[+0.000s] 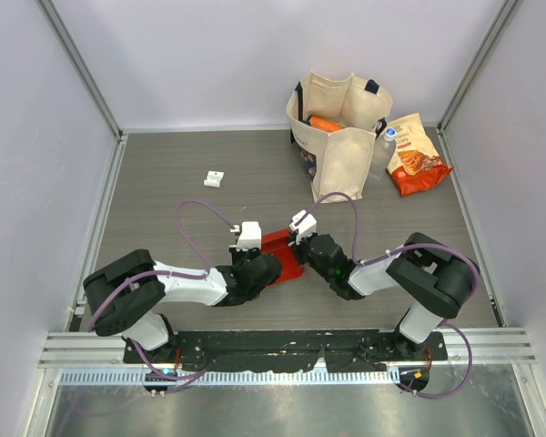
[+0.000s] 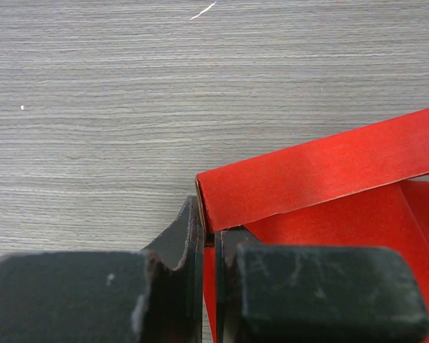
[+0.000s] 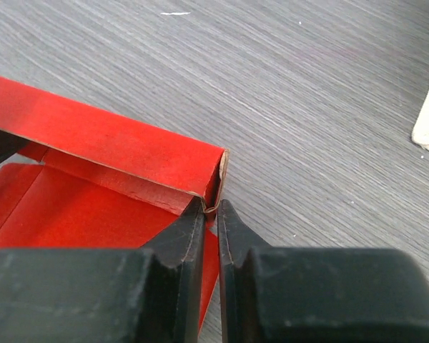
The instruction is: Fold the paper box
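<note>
The paper box (image 1: 283,254) is bright red card, lying on the grey table between my two grippers, with one long wall folded up. In the left wrist view that raised wall (image 2: 322,171) runs off to the right, and my left gripper (image 2: 209,230) is shut on its near left corner. Seen from the right wrist, the same wall (image 3: 107,143) ends at a folded corner, and my right gripper (image 3: 211,207) pinches the card edge there, its jaws almost together. From above, the left gripper (image 1: 262,266) and the right gripper (image 1: 302,248) flank the box.
A beige tote bag (image 1: 338,137) stands at the back with an orange item inside. Beside it lies an orange-red snack bag (image 1: 416,155). A small white object (image 1: 215,179) sits on the table at the back left. Grey walls enclose the table.
</note>
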Robot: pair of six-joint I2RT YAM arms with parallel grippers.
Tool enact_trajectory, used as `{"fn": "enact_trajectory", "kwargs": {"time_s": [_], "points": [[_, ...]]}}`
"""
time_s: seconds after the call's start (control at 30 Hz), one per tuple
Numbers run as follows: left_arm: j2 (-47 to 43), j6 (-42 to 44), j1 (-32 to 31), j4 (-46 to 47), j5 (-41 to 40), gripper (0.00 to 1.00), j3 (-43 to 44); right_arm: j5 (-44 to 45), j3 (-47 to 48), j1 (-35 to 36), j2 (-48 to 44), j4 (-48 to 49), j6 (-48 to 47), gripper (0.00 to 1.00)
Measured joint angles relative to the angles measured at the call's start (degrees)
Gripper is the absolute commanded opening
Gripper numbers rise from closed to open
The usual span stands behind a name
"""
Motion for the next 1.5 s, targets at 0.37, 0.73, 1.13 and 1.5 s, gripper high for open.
{"fn": "enact_trajectory", "kwargs": {"time_s": [0.37, 0.73, 1.13, 1.5], "points": [[0.00, 0.11, 0.07, 0.07, 0.00, 0.00, 0.00, 9.51, 1.20, 2.84, 5.53, 6.97, 1.62, 0.00], [-1.60, -1.55, 0.59, 2.08, 0.96, 0.00, -1.90, 41.18, 10.56, 12.90, 14.32, 8.52, 6.14, 0.00], [-1.31, -1.84, 0.22, 1.64, 0.87, 0.00, -1.79, 29.00, 6.23, 11.45, 4.13, -5.03, 11.26, 0.66], [-1.33, -2.16, 0.09, 1.18, 0.98, 0.00, -1.66, 1.25, -6.36, 0.11, -25.77, -24.28, 22.71, 0.74]]}}
